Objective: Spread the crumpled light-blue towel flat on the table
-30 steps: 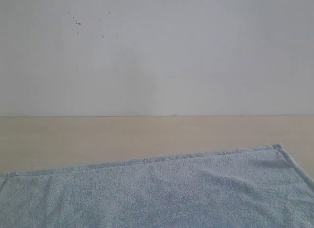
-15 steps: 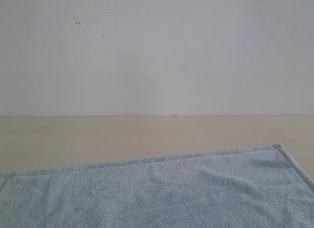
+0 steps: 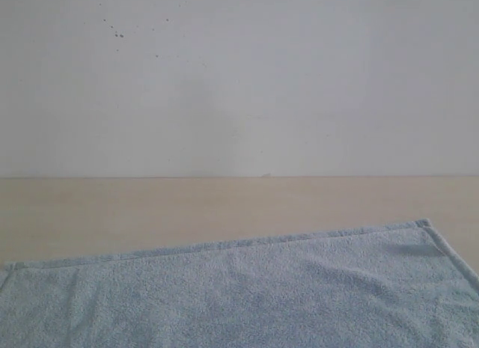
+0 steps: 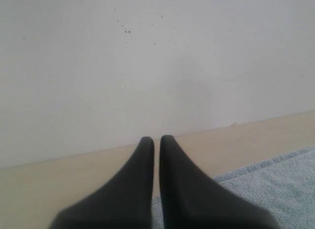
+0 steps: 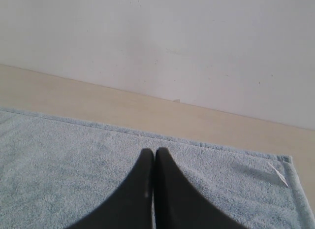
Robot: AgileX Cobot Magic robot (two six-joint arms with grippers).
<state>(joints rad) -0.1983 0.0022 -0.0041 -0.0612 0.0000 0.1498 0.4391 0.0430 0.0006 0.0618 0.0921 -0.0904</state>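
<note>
- The left end effector [image 4: 156,139] has its fingers pressed together with nothing between them. It hangs facing the wall [image 3: 299,86], over the towel's left end.
- The towel [image 3: 247,295] lies on the surface [image 3: 187,206], with a bare strip of surface between it and the wall.
- The hem [image 3: 224,245] nearest the wall runs almost straight and only faint ripples show, so the towel looks close to flat. The edge farthest from the wall is out of view.
- I judge the towel light, soft and limp. Its terry pile would likely drag on the surface, so a pull at mid-cloth would bunch it. The stitched hem at the corners looks the firmest place to pinch.
- A small white tag [image 5: 277,174] sits at the right corner nearest the wall. No writing on it can be read, and no brand shows anywhere.
- The right end effector [image 5: 154,151] is also fully closed and empty. It is above the towel's right half, facing the wall.
</note>
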